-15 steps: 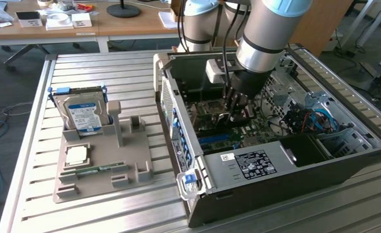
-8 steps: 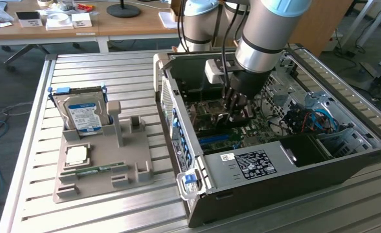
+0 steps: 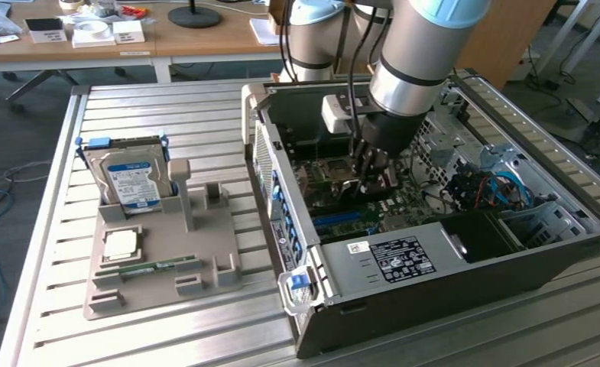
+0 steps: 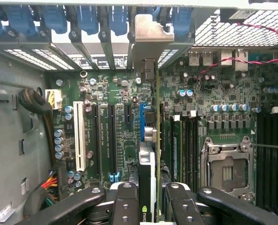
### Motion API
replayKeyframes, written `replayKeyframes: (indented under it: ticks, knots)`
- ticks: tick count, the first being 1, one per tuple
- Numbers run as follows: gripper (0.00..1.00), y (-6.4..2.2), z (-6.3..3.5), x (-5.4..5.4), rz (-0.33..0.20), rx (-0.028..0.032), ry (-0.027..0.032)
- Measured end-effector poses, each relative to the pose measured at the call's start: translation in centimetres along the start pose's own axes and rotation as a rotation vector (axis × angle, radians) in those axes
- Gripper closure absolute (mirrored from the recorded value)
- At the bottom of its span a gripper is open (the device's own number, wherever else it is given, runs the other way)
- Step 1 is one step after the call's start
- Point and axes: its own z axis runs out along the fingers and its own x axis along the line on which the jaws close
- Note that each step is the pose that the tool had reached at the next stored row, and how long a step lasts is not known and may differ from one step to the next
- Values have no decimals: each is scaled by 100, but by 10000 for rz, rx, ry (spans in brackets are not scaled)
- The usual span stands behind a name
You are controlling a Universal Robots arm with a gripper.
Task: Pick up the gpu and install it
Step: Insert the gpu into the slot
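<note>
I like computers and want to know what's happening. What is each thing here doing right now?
gpu, on edge over the motherboard, gripped
gripper, shut on the gpu
computer case, on its side, open
hard drive, standing in the gray holder
CPU, lying flat on the holder
memory stick, standing on its long edge in the holder
CPU socket, empty

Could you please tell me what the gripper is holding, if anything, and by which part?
The gripper holds the gpu, its fingers pinching the card's two flat faces at the upper edge, away from the silver bracket.
</note>
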Motion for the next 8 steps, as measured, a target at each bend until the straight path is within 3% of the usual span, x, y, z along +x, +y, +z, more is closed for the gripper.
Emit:
replayKeyframes:
  ticks: [8]
  knots:
    - [73,34,16,4,-2,2,-1]
